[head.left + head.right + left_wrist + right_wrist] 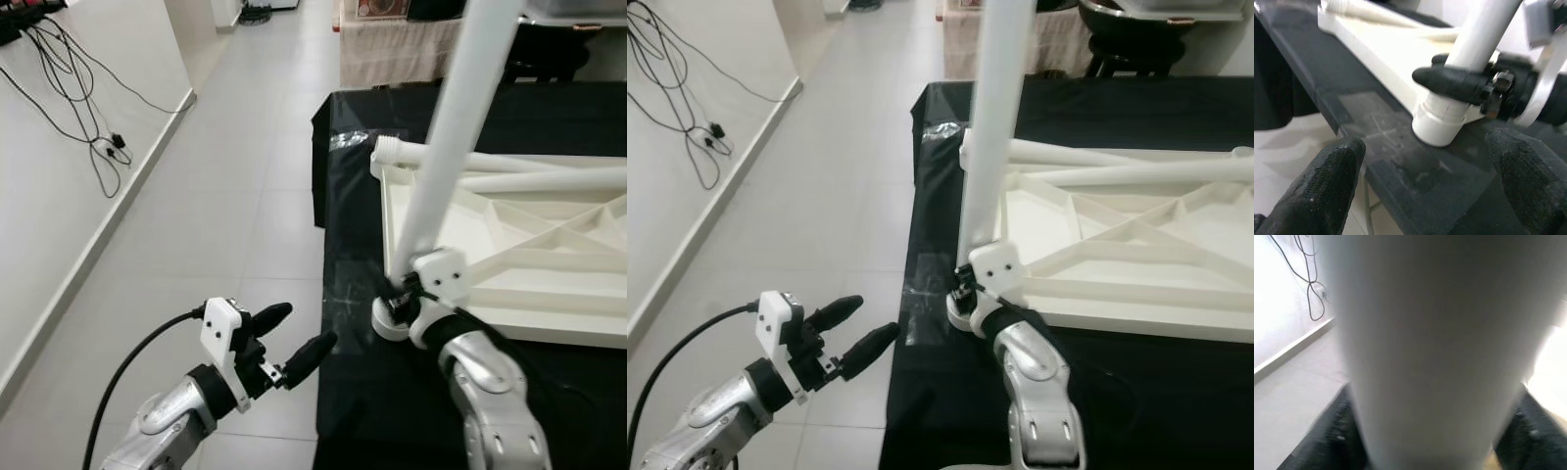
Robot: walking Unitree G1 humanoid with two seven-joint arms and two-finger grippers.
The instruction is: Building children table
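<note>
The right gripper point(404, 299) clamps the upright white leg point(453, 137); the left gripper point(292, 338) hovers wide open, leg top cut off.

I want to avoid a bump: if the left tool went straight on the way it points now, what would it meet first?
Probably the white table leg at its socket base, held by the right tool. The left tool is open and aimed there across the black table's edge; depth is unclear.

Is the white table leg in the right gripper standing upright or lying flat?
Upright, leaning slightly. The table leg rises from the corner socket of the upturned tabletop, with the right gripper shut around its base.
</note>
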